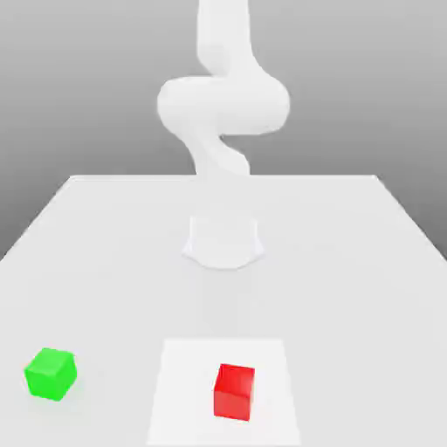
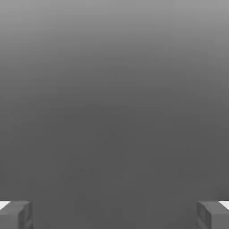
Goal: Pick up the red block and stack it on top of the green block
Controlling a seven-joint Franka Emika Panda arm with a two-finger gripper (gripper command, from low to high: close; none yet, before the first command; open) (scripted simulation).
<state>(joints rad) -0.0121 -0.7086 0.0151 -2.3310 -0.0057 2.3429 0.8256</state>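
Away from the wide-open, empty tool, the red block sits on a white patch of the surface, well apart from the green block, so both picking and stacking remain undone.

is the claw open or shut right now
Open: in the hand view the claw's two fingers stand wide apart, with nothing between them.

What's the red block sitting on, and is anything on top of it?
The red block sits on a white square patch. Nothing is on top. Its underside is hidden, so what's right beneath it can't be seen.
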